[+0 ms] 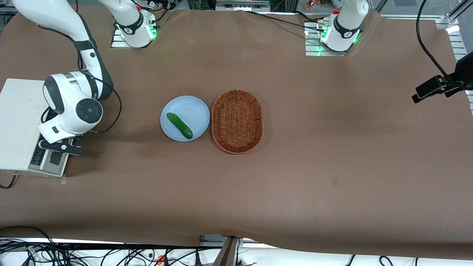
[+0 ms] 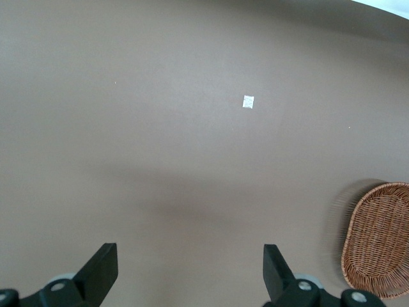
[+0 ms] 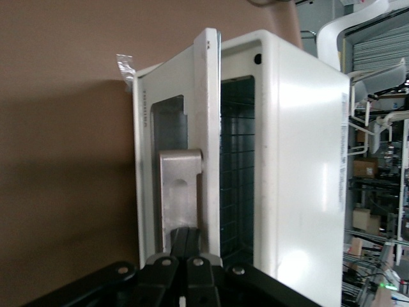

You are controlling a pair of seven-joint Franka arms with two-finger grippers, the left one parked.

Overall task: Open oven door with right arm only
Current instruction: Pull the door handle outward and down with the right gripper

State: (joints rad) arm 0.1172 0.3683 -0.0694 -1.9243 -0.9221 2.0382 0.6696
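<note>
At the working arm's end of the brown table [image 1: 295, 184], the front view shows the cream-white boxy toaster oven [image 1: 18, 122] at the table's edge, with the white jointed right arm [image 1: 74, 103] bent down over its front. The black gripper [image 1: 61, 147] sits low against the white-framed oven door [image 1: 50, 162], which leans out from the oven's front at the top. Near the table's middle lies a pale blue round plate [image 1: 184, 118] carrying 1 green cucumber [image 1: 179, 125], and touching or just beside the plate is an oval brown wicker basket [image 1: 237, 121].

From the left wrist view, the same wicker basket [image 2: 378, 240] shows at the frame's edge, and a small white scrap [image 2: 248, 102] lies on the bare brown cloth well apart from it.

From the right wrist view, the oven door [image 3: 185, 173] stands ajar, swung partway off the oven body [image 3: 300, 166], and the wire rack inside shows through the gap. The door's silver bar handle [image 3: 181, 192] runs down to the gripper [image 3: 186, 246], whose 2 dark fingers [image 3: 180, 240] are pressed together at the handle's end; whether they truly pinch the handle I cannot tell.
</note>
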